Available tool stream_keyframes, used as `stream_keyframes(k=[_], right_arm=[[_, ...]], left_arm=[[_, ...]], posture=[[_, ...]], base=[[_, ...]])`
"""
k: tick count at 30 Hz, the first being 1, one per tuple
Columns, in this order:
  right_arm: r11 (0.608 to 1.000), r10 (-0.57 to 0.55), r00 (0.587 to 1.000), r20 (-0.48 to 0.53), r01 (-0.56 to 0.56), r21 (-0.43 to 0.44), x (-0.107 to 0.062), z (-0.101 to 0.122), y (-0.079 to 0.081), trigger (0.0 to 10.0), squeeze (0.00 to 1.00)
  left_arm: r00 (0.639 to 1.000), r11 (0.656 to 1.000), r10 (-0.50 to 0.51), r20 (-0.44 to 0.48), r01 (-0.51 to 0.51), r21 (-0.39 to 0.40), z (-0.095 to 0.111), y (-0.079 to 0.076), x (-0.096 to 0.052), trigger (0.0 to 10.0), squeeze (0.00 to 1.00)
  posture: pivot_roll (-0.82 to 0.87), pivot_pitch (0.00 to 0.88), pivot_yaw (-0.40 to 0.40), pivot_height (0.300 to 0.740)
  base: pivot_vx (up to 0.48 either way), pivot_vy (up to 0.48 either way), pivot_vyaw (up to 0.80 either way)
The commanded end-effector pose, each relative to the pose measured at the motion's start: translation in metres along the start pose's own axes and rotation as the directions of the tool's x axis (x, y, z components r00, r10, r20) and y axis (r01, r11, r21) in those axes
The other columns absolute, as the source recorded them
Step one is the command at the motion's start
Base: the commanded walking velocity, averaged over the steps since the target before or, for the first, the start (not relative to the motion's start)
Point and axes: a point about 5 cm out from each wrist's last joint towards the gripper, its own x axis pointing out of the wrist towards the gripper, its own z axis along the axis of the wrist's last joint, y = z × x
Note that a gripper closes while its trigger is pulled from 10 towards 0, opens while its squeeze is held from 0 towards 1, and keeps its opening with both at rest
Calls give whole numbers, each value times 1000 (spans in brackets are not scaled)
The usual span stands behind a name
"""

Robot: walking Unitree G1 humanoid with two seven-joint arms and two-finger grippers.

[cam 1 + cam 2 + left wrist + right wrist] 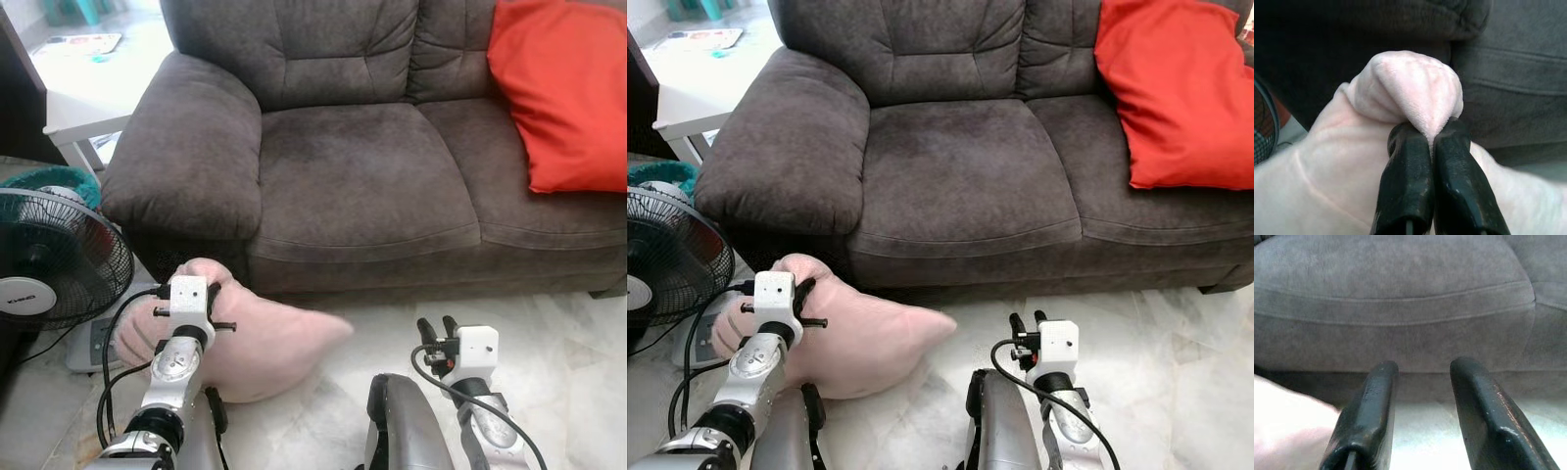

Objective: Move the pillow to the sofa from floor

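Progress: the pick was made; the carry and the placement remained. The left gripper [1431, 142] was pinched on a bunched corner of the pink pillow [265, 343], its fingers [1405, 181] pressed together with a fold of plush caught between them. The bulk of the pillow lay low over the floor [549, 323], directly in front of the sofa [362, 176] base and below the armrest [186, 147]; whether any part was clear of the floor could not be told. Judged from this, the pillow was grasped but not yet raised to seat height.

The right gripper [1420, 382] was spread, fingers apart and holding nothing, aimed at the sofa's front edge above the floor.

Placement surface: the seat cushion [362, 176] at 12 o'clock from the pillow was bare, dark grey-brown upholstery. A red cushion [563, 93] leaned against the backrest at 2 o'clock.

Room: pale marble-pattern tile floor. A standing fan [54, 255] was at 9 o'clock, just beside the pillow, with a white table [83, 117] behind it at 10 o'clock.
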Motion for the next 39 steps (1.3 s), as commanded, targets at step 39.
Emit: stream_keyframes(k=[39], right_arm=[[998, -55, 996, 71, 52, 39, 2, 16, 6, 10000, 0]], left_arm=[[982, 998, -63, 179, 63, 5, 40, -17, -1, 10000, 0]], posture=[[-2, 64, 30, 500]], base=[[0, 0, 0]])
